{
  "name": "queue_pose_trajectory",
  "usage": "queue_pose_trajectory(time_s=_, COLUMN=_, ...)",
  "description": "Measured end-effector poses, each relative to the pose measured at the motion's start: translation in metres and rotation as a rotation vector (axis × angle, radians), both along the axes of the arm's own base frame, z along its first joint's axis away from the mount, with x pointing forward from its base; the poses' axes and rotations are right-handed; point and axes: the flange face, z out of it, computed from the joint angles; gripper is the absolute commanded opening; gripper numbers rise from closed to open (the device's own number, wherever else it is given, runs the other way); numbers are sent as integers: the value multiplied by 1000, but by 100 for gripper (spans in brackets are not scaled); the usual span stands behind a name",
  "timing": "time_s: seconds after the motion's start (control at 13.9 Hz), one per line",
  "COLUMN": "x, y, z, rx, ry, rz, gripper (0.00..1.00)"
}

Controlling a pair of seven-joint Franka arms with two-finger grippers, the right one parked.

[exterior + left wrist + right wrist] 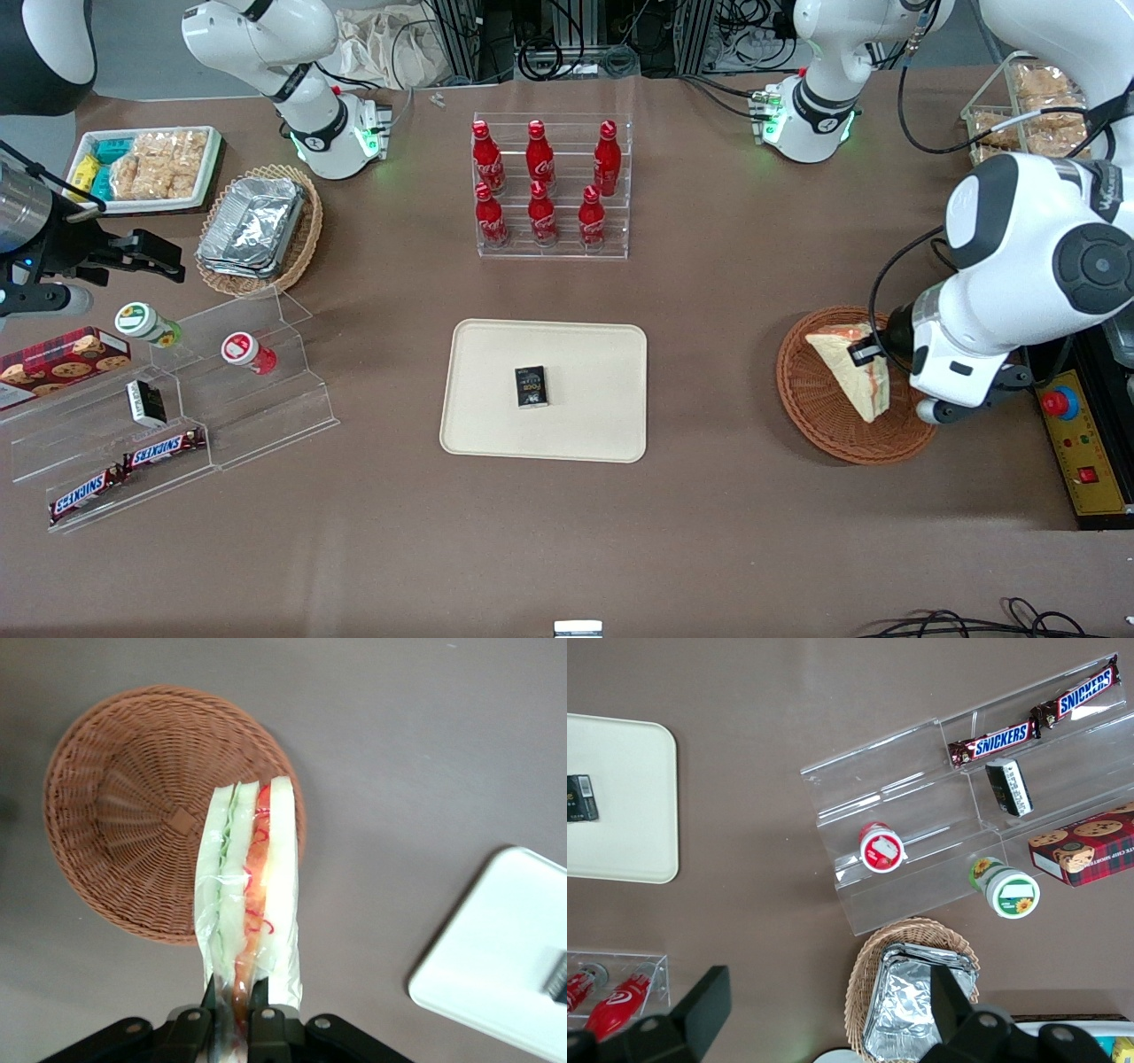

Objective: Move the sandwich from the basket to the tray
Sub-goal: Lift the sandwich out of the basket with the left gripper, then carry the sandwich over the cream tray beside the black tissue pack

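Between fingers (232, 1003): sandwich (252, 895), above basket (133, 815).

Basket (133, 815): reddish-brown woven wicker. Sandwich (252, 895): pale bread, green and red-orange filling stripes, clear wrap; black gripper (235, 1005) clamps its end. Tray (545, 390): plain cream-beige, beside basket, black packet (531, 387) on it.

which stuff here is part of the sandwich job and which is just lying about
Part of the job:
- clear-wrapped triangular wedge sandwich, gripped and lifted above the basket
- round reddish-brown woven wicker basket
- large cream-beige rectangular tray
- left arm's gripper, shut on the sandwich

Just lying about:
- small black box on the tray
- red bottles in an acrylic rack
- Snickers bars
- foil trays in a paler basket
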Motion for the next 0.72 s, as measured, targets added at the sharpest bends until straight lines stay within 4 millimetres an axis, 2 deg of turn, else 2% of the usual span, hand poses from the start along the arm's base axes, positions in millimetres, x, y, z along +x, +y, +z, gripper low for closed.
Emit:
queue_pose_trajectory(time_s=0.14, x=-6, y=-29, z=7, rx=-19, ry=-5, rz=-78, gripper=0)
queue_pose_trajectory(time_s=0.36, x=-22, y=-88, z=3, rx=-34, ry=4, rz=-205, gripper=0)
queue_pose_trajectory(time_s=0.58, x=-43, y=-160, z=-15, rx=0, ry=13, rz=-350, gripper=0)
queue_pose_trajectory(time_s=0.72, x=-51, y=-203, z=-37, rx=22, ry=19, rz=-429, gripper=0)
